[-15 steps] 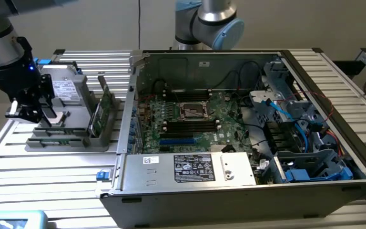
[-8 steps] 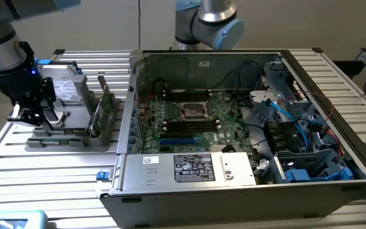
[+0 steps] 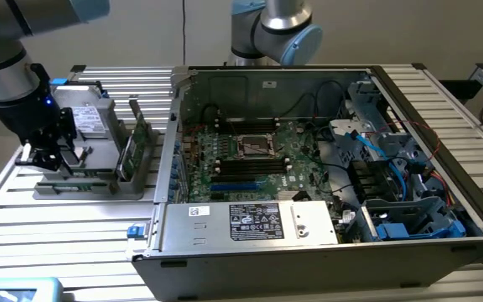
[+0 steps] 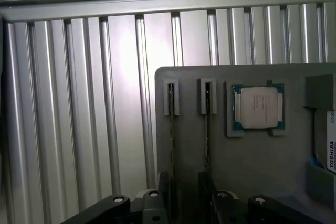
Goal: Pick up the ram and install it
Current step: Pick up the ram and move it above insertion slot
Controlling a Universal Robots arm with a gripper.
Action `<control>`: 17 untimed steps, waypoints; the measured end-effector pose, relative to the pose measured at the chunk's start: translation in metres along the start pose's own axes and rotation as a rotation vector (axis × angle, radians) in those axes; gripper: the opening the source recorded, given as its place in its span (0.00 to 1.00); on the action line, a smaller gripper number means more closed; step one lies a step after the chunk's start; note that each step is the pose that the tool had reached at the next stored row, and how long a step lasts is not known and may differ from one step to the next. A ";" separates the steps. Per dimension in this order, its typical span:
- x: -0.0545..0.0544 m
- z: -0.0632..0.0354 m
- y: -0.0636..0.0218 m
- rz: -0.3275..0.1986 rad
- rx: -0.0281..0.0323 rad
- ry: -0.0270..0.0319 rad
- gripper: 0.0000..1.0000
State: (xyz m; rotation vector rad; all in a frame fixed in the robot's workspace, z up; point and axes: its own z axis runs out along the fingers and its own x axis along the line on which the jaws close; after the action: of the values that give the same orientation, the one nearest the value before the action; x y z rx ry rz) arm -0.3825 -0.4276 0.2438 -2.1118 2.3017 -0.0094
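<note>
Close by the jaws, ram [image 4: 171, 129] edgewise in holder [image 4: 262, 166]

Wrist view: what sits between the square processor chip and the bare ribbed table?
Two ram sticks, edge-on in the grey holder, seen in the wrist view.

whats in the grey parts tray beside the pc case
In the grey tray: two ram sticks on edge in slots, a processor in a square recess, and a Toshiba drive. The gripper hides one end of each stick.
</note>
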 end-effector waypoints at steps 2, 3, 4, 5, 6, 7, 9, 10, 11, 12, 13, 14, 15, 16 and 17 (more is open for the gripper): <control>0.000 0.0029 -0.0002 0.000 0.0003 0.0004 0.36; 0.000 0.0047 -0.0004 0.000 0.0002 0.0005 0.36; 0.000 0.0065 -0.0004 0.000 0.0001 0.0007 0.36; 0.000 0.0083 -0.0004 0.000 0.0001 0.0007 0.36; 0.000 0.0101 -0.0005 0.000 0.0002 0.0006 0.36; 0.001 0.0119 -0.0006 0.000 0.0001 0.0007 0.36; 0.000 0.0155 -0.0016 0.000 0.0003 0.0007 0.36; 0.001 0.0169 -0.0020 0.000 0.0002 0.0008 0.36; 0.001 0.0178 -0.0027 0.000 0.0002 0.0008 0.36; 0.001 0.0186 -0.0034 0.000 0.0002 0.0008 0.36; 0.002 0.0194 -0.0038 0.000 0.0002 0.0008 0.36; 0.003 0.0199 -0.0042 0.000 0.0000 0.0009 0.36; 0.004 0.0204 -0.0047 0.000 0.0001 0.0008 0.36; 0.005 0.0210 -0.0050 0.000 0.0002 0.0008 0.36; 0.006 0.0216 -0.0051 0.000 0.0002 0.0008 0.36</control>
State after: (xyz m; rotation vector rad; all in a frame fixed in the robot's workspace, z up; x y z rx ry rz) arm -0.3775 -0.4338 0.2222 -2.1121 2.3019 -0.0105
